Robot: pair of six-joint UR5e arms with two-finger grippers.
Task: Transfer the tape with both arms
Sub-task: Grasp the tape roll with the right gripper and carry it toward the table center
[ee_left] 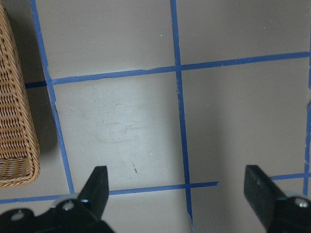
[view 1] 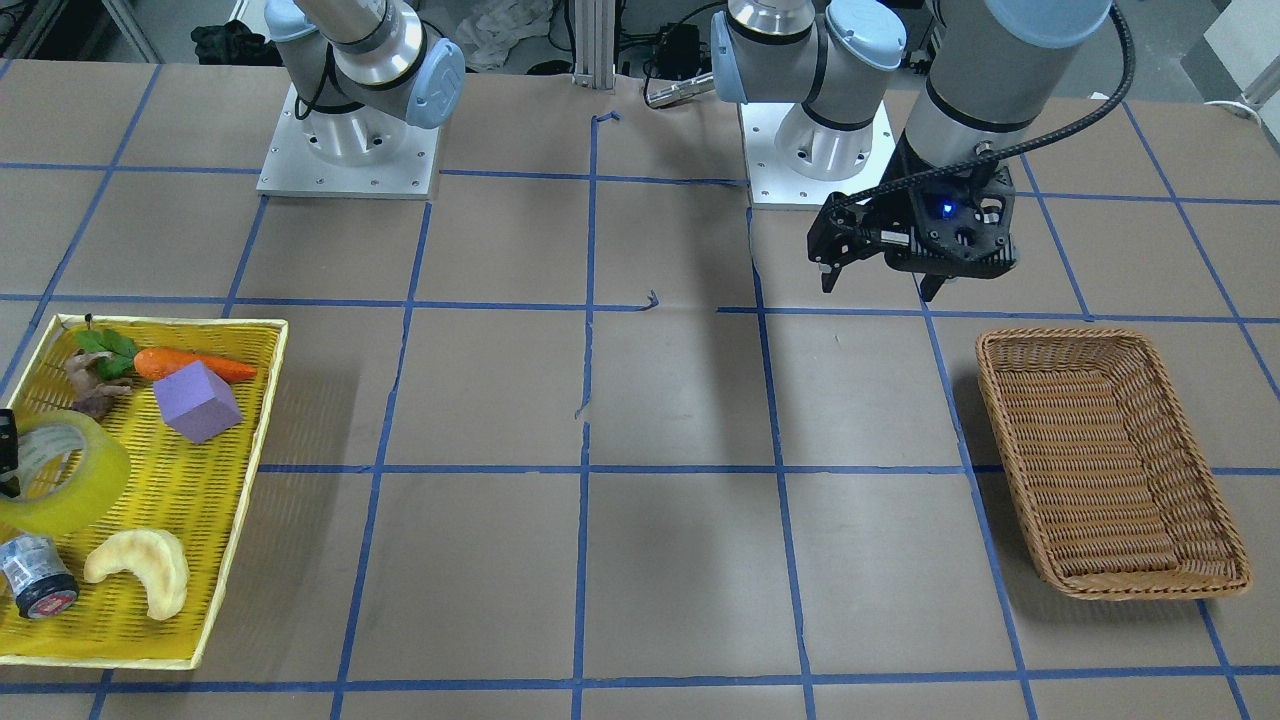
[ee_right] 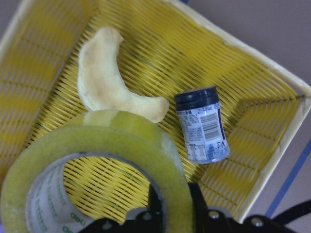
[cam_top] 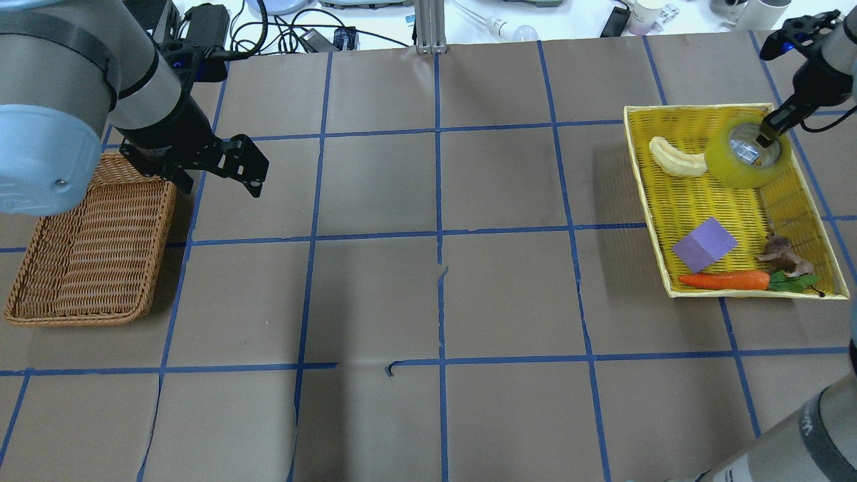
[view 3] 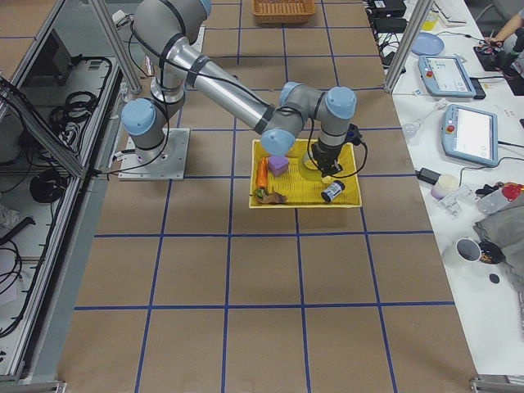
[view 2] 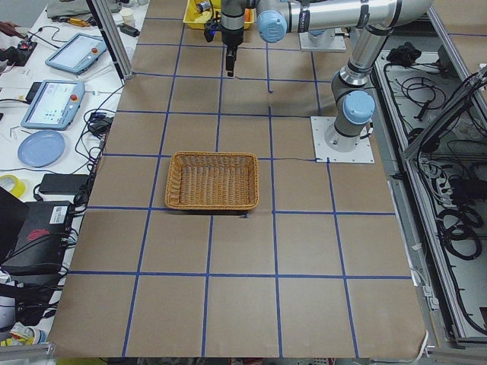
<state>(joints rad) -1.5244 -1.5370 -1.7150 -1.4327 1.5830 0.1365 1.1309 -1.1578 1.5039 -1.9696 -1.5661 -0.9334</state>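
The yellow tape [ee_right: 97, 145] is a wide translucent roll, held tilted over the far corner of the yellow tray [ee_right: 291, 87]. My right gripper [ee_right: 174, 204] is shut on the tape's wall, one finger inside the ring and one outside. The tape also shows in the overhead view [cam_top: 736, 164] with the right gripper [cam_top: 763, 137], and at the left edge of the front view [view 1: 60, 480]. My left gripper [view 1: 878, 285] is open and empty, hanging above the table beside the wicker basket [view 1: 1110, 460]. It also shows in the overhead view [cam_top: 221, 184] and its wrist view [ee_left: 177, 189].
The tray [cam_top: 647, 201] also holds a pale croissant [cam_top: 676, 157], a purple block [cam_top: 703, 244], a carrot [cam_top: 723, 280], a brown toy [cam_top: 780, 254] and a small jar with a black lid [view 1: 35, 580]. The wicker basket [cam_top: 94, 254] has nothing in it.
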